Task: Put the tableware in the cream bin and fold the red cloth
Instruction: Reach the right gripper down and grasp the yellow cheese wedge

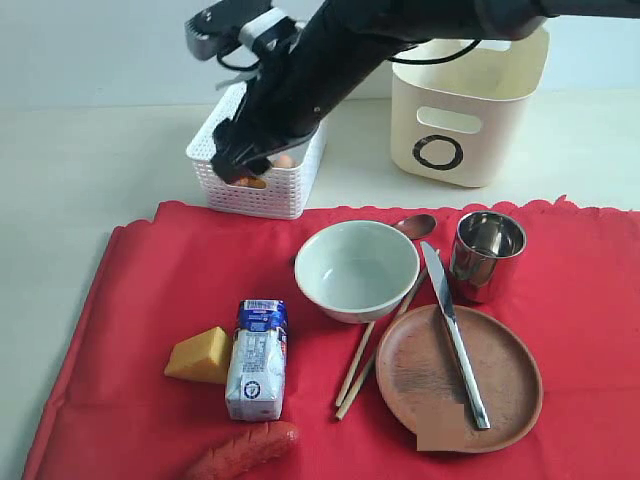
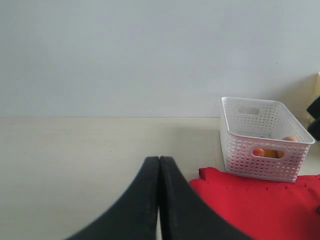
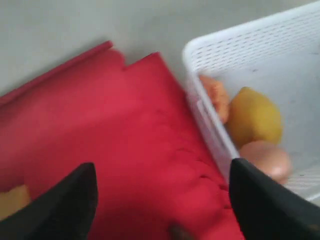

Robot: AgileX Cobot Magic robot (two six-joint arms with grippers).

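Right pincer stands wide open and holds nothing, hanging over the spot where the red cloth meets the near wall of the white basket; its arm reaches across from the right. Left pincer is pressed shut on nothing, well above the bare tabletop off the cloth's left corner. Nearest on the cloth lie a sausage, a milk carton and cheese. To their right the knife rests across the brown plate, with the chopsticks just beside it. Behind come the bowl, the steel cup and the spoon. Bare cloth spreads between the cheese and the basket, which holds a lemon and an egg. Farthest, off the scalloped edge, stands the cream bin.
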